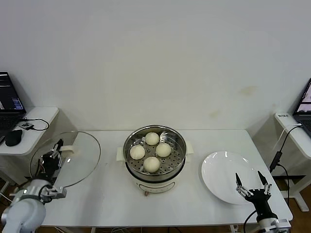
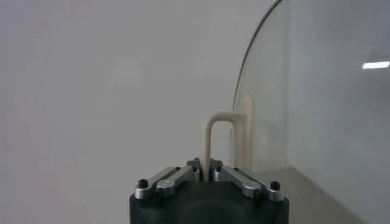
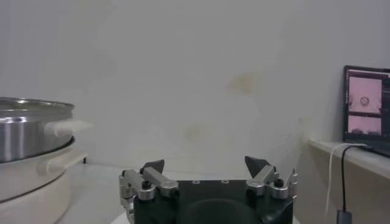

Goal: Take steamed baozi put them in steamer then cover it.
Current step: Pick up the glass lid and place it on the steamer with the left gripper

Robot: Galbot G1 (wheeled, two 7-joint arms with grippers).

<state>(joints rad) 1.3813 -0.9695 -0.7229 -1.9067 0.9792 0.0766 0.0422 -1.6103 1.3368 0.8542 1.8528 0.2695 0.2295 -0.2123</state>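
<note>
- Centre of the surface (image 1: 97,199): steamer (image 1: 154,156), uncovered; every other place below is given from it.
- Inside the steamer, on its perforated tray: four baozi (image 1: 152,164), close together, none left outside. Loading looks done; only covering remains.
- Left of the steamer, well apart: left hand (image 1: 50,162) clamped narrow on the cream handle (image 2: 214,137) of the glass lid (image 1: 80,155).
- Left wrist view shows the jaws pinched on one leg of the loop handle, the glass disc standing edge-on just past it.
- Lid sits tilted, near rim raised over the surface edge; whether the far rim touches the surface I cannot tell. Handle grip makes sense: only graspable part, keeps the fingers off the glass.
- Right of the steamer: white plate (image 1: 228,177), bare, probably where the baozi came from.
- Right hand (image 1: 252,187) at the plate's near edge, further right of the steamer, jaws spread wide, gripping nothing. Looks parked and idle, clear of the lid's path.
- Next likely need: level the lid and centre it over the steamer rim; a tilted or off-centre drop could catch the rim.
</note>
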